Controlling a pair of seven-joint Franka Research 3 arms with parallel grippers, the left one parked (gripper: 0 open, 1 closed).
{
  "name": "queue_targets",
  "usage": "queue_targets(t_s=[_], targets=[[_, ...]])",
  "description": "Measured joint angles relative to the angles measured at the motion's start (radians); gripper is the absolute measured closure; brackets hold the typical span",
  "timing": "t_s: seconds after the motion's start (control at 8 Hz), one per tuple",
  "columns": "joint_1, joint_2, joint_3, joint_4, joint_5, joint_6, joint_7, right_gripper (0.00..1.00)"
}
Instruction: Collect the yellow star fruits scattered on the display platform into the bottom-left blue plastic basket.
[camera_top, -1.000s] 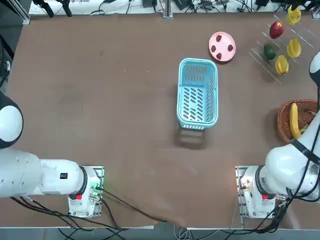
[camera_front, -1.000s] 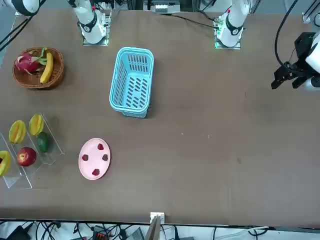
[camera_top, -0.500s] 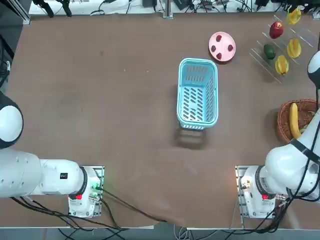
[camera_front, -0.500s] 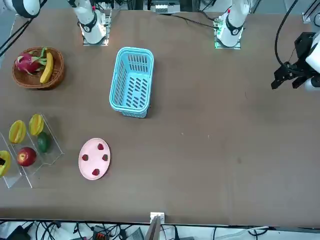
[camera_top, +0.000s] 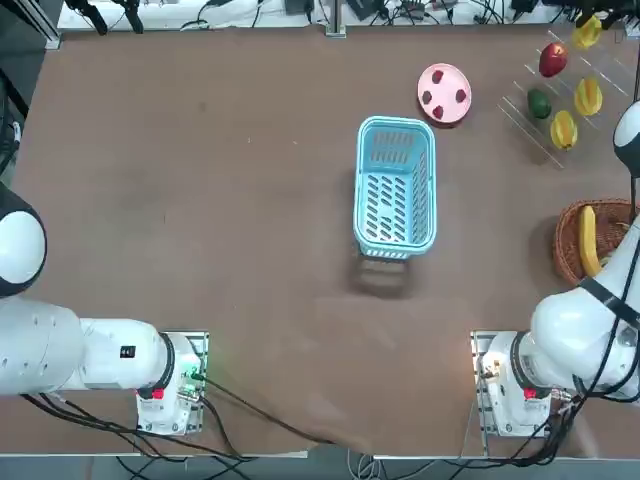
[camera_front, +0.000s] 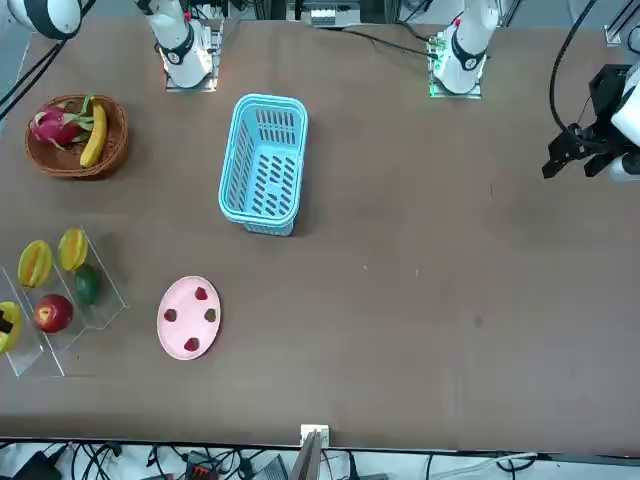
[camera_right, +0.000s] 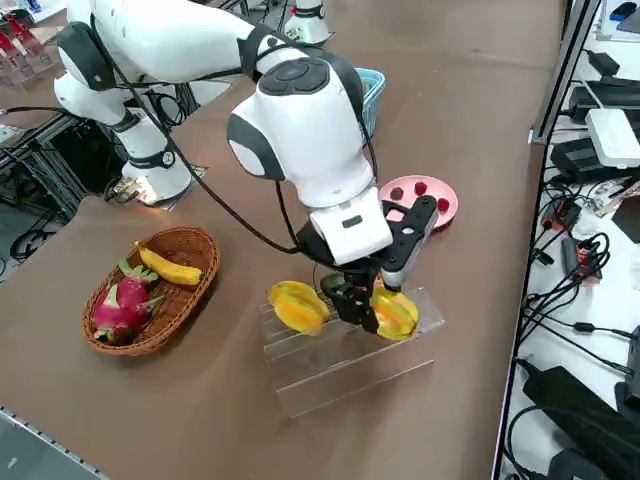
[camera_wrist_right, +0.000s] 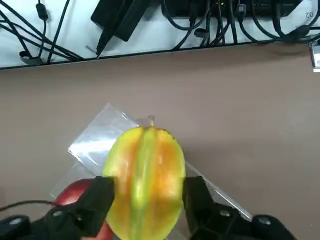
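Three yellow star fruits sit on the clear display platform (camera_top: 522, 113) at the far right. Two of them (camera_top: 564, 129) (camera_top: 588, 96) lie free. The third star fruit (camera_wrist_right: 145, 160) rests on the platform (camera_wrist_right: 95, 142) beside a red apple, and my right gripper (camera_wrist_right: 148, 183) is shut on it, a finger (camera_wrist_right: 100, 197) pressed against each side. The right side view shows the gripper (camera_right: 365, 305) down on that fruit (camera_right: 397, 316), with another star fruit (camera_right: 297, 305) beside it. The blue plastic basket (camera_top: 395, 232) stands mid-table, nothing in it.
A red apple (camera_top: 552, 60) and a green fruit (camera_top: 539, 103) share the platform. A pink plate (camera_top: 444, 75) with small red pieces lies between platform and basket. A brown wicker basket (camera_top: 568, 245) with a banana and a dragon fruit sits nearer my base.
My right gripper has come down around the farthest star fruit; its black fingers now show on it in the front view. The fruits and the basket have not moved.
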Motion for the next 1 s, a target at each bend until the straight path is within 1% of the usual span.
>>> queue_targets(t_s=[0.12,0.25,0.38,0.5,0.62,1.0], targets=[[0.000,0.000,0.000,0.009,0.000,0.001,0.000,0.42],[0.000,-0.001,0.001,0.013,0.001,0.000,0.000,0.56],[0.001,-0.001,0.001,0.015,0.001,0.000,0.000,0.59],[0.001,-0.002,0.001,0.018,0.001,-0.001,0.000,0.78],[0.002,-0.002,0.001,0.019,0.001,-0.001,0.000,0.81],[0.002,-0.003,0.001,0.023,0.001,-0.017,0.000,0.81]])
